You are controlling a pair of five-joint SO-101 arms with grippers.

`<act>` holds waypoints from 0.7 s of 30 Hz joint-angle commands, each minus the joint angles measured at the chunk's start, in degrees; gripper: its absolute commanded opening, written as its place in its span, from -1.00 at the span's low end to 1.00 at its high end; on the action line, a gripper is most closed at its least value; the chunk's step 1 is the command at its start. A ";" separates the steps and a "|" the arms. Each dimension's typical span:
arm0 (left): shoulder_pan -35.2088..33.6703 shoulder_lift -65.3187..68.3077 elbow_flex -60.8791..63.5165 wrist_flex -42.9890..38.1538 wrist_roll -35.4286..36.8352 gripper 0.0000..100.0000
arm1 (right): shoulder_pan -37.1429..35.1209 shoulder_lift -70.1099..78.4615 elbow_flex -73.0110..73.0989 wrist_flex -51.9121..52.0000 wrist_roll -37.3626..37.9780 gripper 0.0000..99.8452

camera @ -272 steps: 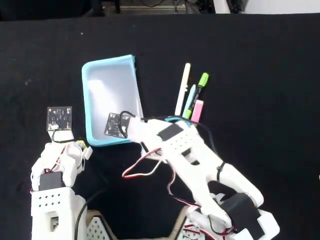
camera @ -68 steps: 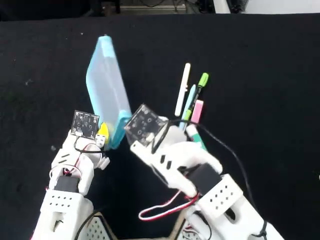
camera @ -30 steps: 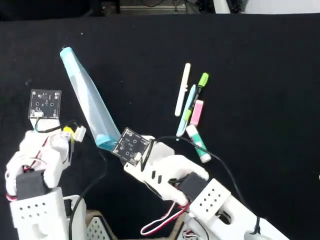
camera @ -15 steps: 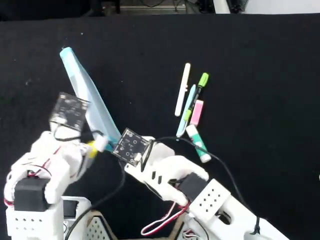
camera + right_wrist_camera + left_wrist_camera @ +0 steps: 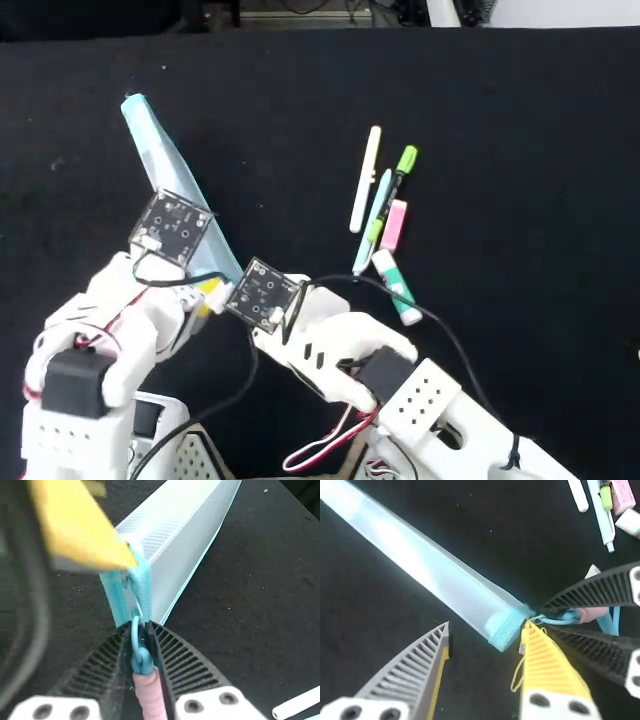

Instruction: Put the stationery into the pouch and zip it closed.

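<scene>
The right claw (image 5: pixel 141 626) is clamped on the zipper pull (image 5: pixel 135 642) of the pouch (image 5: pixel 175 540). The left claw (image 5: pixel 486 626) is partly open at that end, its yellow finger (image 5: pixel 542 665) touching the corner. The pens (image 5: pixel 385 195) lie close together.

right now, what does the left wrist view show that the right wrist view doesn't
Left wrist view: the left gripper open, with its grey finger, and the pink eraser farther off. Right wrist view: the zipper track close up. Both: the pouch, the right gripper shut on the zipper pull, and the left gripper's yellow finger at the pouch's end.
</scene>
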 commanded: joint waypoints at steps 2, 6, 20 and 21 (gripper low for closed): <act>0.13 0.00 2.33 -2.90 -0.44 -0.54 | -0.18 -1.45 -0.57 -1.32 0.26 -0.98; 0.13 0.00 2.33 -2.99 -0.53 -0.54 | -0.18 -1.45 -0.57 -1.32 0.26 -0.98; 0.48 -0.09 2.33 -7.30 -0.53 -0.72 | -0.18 -1.45 -0.57 -1.23 0.26 -0.98; 0.66 -0.09 2.15 -7.30 -0.53 -0.77 | -0.18 -1.54 -0.57 -1.23 0.26 -0.98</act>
